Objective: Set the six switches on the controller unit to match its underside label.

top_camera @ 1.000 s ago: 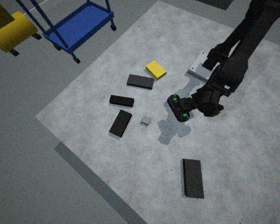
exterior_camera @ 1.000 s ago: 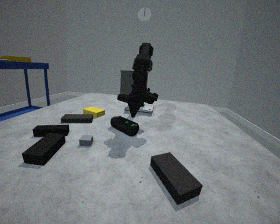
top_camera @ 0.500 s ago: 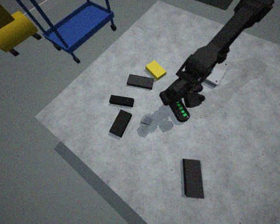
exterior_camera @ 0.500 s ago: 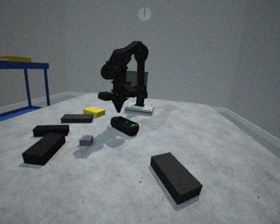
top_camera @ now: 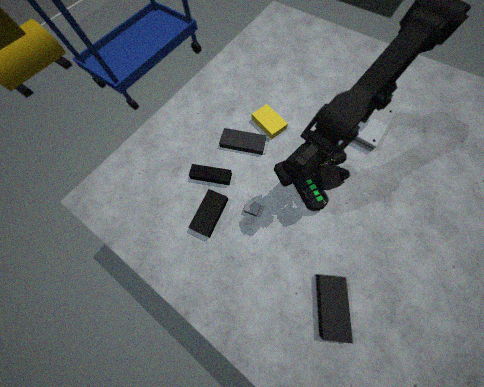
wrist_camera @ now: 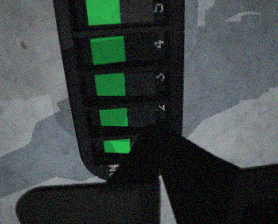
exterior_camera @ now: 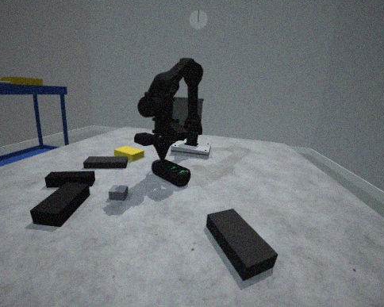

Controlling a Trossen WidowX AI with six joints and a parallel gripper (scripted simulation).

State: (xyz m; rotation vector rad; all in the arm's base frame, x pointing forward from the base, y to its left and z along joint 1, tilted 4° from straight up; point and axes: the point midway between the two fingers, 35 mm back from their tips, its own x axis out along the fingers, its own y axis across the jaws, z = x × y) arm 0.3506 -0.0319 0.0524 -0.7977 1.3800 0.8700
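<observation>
The dark grey controller unit (top_camera: 322, 204) (exterior_camera: 162, 170) (wrist_camera: 175, 95) sits on its base, switches up; its label is hidden. The wrist view shows five switches with green ends left and dark ends right; the sixth is out of frame. The topmost visible green end (wrist_camera: 103, 12) and the lowest one (wrist_camera: 117, 146) look brighter than the three between. I cannot tell every rocker's tilt. My gripper (exterior_camera: 162, 159) (wrist_camera: 153, 132) is shut and empty. Its tips are over the unit's far end, covering the lowest switch's dark end in the wrist view; contact is unclear.
A yellow block (top_camera: 269, 119) (exterior_camera: 128, 152), three dark blocks (top_camera: 243, 141) (top_camera: 210, 174) (top_camera: 208, 213) and a small grey block (top_camera: 253, 209) (exterior_camera: 118, 193) lie left of the unit. Another dark block (top_camera: 333, 308) (exterior_camera: 241, 242) lies nearer the front. The arm's white base plate (exterior_camera: 201, 150) is behind.
</observation>
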